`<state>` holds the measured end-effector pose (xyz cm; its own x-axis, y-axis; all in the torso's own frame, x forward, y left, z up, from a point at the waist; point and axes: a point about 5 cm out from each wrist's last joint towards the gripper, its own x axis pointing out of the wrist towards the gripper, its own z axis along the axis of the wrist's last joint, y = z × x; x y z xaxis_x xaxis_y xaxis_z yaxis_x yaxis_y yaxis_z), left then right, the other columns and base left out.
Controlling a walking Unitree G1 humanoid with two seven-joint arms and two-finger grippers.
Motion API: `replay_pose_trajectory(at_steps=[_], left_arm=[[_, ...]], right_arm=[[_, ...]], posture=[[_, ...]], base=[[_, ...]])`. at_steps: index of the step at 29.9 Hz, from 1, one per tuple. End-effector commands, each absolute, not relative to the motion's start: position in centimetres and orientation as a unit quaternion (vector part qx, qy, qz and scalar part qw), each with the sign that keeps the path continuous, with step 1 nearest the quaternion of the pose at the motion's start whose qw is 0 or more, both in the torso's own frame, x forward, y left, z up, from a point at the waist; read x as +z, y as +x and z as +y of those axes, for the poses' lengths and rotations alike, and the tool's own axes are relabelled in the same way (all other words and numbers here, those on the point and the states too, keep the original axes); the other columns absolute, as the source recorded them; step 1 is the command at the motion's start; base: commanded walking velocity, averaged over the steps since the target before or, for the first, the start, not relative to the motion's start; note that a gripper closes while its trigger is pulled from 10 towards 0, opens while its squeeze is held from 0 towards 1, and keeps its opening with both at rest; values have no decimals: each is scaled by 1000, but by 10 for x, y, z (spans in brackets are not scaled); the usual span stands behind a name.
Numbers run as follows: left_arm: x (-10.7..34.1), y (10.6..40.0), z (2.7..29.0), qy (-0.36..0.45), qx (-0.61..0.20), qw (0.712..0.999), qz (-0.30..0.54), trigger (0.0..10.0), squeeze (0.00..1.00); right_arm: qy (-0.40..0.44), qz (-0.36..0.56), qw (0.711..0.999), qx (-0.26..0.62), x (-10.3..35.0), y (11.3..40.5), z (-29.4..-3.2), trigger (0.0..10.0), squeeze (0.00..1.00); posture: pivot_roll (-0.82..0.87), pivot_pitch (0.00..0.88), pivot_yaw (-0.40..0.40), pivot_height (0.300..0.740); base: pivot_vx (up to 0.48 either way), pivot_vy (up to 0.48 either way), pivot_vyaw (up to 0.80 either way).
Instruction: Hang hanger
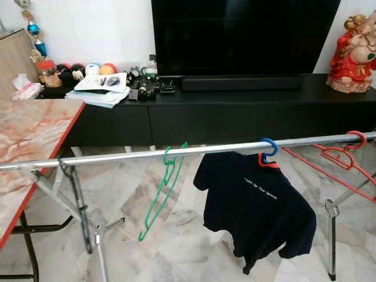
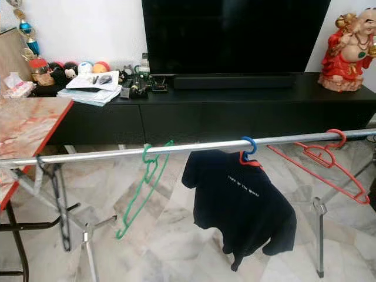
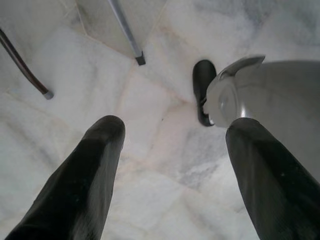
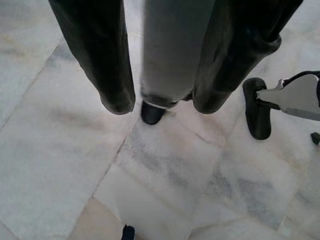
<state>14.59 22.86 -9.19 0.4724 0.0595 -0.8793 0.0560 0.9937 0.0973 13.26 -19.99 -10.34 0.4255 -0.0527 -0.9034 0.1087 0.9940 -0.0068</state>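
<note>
Currently, a long silver metal rail (image 1: pixel 117 156) of a drying rack is seen running across the head views, in front of a low black TV cabinet (image 1: pixel 235 111) that carries a large dark screen (image 1: pixel 244 35) and a red and gold figurine (image 1: pixel 354 50). Four hangers are hooked over the rail: a black one hangs at the far left; a thin green wire hanger (image 1: pixel 161 191), empty and tilted, hangs towards the robot's left; a blue-hooked hanger (image 1: pixel 268 151) carrying a black T-shirt with small white lettering (image 1: pixel 252 205) hangs near the middle; and an empty red plastic hanger (image 1: pixel 341 158) is hooked near the rail's right end, its body angled away. A marble-patterned table with a red edge (image 1: pixel 29 141) stands at the left, beside the rack's crossed metal legs (image 1: pixel 76 205). In the left wrist view, the left gripper (image 3: pixel 172 150) is shown pointing down at the pale marble floor (image 3: pixel 150 165), its two black fingers spread wide with nothing between them. In the right wrist view, the right gripper (image 4: pixel 162 102) is likewise aimed at the floor, its fingers apart and holding nothing.
</note>
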Motion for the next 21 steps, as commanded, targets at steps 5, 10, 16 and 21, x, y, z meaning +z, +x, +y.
replay_pose_trajectory(at_steps=[5, 10, 16, 21], left_arm=[[-93, 142, 231, 64, -3, 852, 520, 10000, 0], [-93, 142, 231, 64, -6, 852, 520, 10000, 0], [-92, 143, 231, 66, -7, 852, 520, 10000, 0], [-92, 143, 231, 61, -5, 853, 518, 10000, 0]], right_arm=[[33, 538, 841, -50, -105, 127, -197, 10000, 0], [33, 538, 841, -51, -105, 127, -197, 10000, 0], [36, 536, 842, -55, -105, 128, -198, 10000, 0], [37, 537, 841, -58, -105, 128, -199, 10000, 0]], posture=[[129, 0, 33, 740], [129, 0, 31, 740], [133, 0, 24, 740], [133, 0, 23, 740]], base=[[-289, 0, 0], [-290, 0, 0], [-93, 0, 0], [0, 0, 0]])
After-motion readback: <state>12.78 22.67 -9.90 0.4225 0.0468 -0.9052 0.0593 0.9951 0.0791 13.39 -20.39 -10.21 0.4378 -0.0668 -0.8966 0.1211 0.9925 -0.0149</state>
